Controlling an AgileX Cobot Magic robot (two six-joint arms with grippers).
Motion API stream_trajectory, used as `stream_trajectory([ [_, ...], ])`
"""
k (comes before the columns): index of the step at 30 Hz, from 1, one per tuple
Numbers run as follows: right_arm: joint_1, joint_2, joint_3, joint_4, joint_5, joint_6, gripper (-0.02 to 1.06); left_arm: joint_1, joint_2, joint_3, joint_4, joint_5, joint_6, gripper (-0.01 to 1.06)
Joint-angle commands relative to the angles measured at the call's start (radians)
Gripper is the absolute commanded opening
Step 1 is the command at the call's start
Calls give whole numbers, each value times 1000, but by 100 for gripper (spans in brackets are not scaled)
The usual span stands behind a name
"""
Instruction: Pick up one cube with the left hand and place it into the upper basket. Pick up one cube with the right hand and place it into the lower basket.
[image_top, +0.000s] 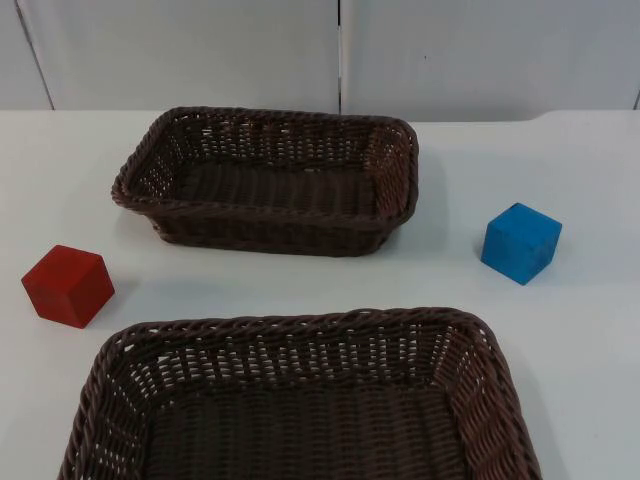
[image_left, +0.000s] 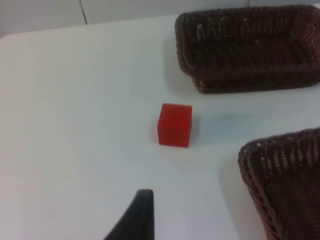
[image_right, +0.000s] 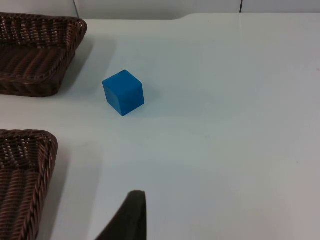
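**Observer:** Where do the task's things lie?

**Operator:** I read the red cube (image_top: 68, 285) on the white table (image_top: 590, 330), at the table's left side, apart from both baskets. The upper basket (image_top: 270, 180), of dark brown wicker, stands nearer the grey partition wall (image_top: 480, 55); the lower basket (image_top: 300, 400) stands nearer the camera. The blue cube (image_top: 520, 243) rests on the table's right side, beside the upper basket's right end but not touching it. Both baskets hold nothing.

**Observer:** And the grippers?

**Operator:** From the left wrist view I see one black fingertip (image_left: 134, 217) of the left gripper above bare table, with the red cube (image_left: 174, 125) ahead of it and well apart. The right wrist view shows one fingertip (image_right: 127, 217) of the right gripper likewise, the blue cube (image_right: 123, 92) ahead. I cannot tell how wide either claw stands.

**Observer:** Does anything stand in the way?

**Operator:** Between each fingertip and its cube I see open table. The lower basket's rim (image_left: 280, 145) lies beside the red cube's line of approach; its corner (image_right: 30, 140) likewise flanks the blue cube's.
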Motion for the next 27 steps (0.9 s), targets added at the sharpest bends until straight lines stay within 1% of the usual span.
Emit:
stream_trajectory([
  [1,-5,-3,0,5,-5,3,105,1,24,-29,-9,-15,-8,105],
  [4,-5,-3,0,5,-5,3,105,1,81,-71,-9,-15,-8,105],
  [9,-5,-3,0,5,-5,3,105,1,154,-103,-9,-16,-8,105],
  [16,-5,-3,0,5,-5,3,105,1,242,-110,-13,-24,-8,105],
  [27,-5,-3,0,5,-5,3,105,1,389,-110,-16,-94,2,105],
])
